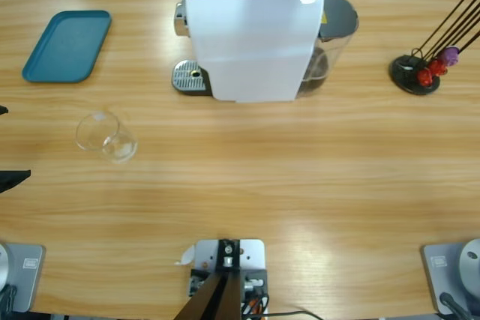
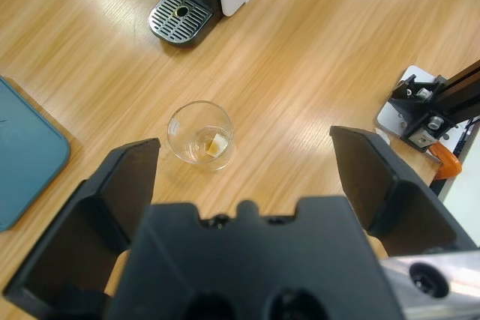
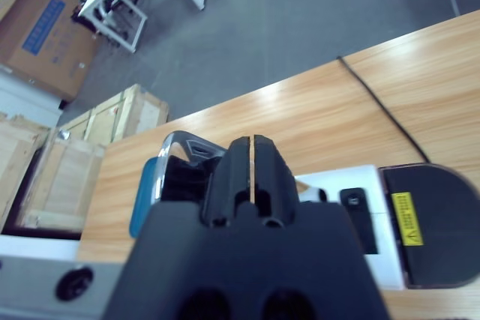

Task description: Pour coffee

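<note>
Clear, thin-walled round drinking glass (image 2: pixel 199 135) looks light, slippery, breakable: grip its sides; left pincer (image 2: pixel 247 162) wide open, empty; right pincer (image 3: pixel 253 157) closed, empty

Workshop or lab — wooden crates (image 3: pixel 52 177), cardboard box (image 3: pixel 37 24), concrete floor (image 3: pixel 300 28).

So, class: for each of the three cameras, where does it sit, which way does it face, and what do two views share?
High view: fixed above, looking down on the table; black jaw tips show at the left edge.
Left wrist view: looks down past the open left gripper at the glass.
Right wrist view: looks over the shut right gripper toward the room floor.
Shared: high and left wrist views both show the glass, coffee machine and teal tray.
</note>
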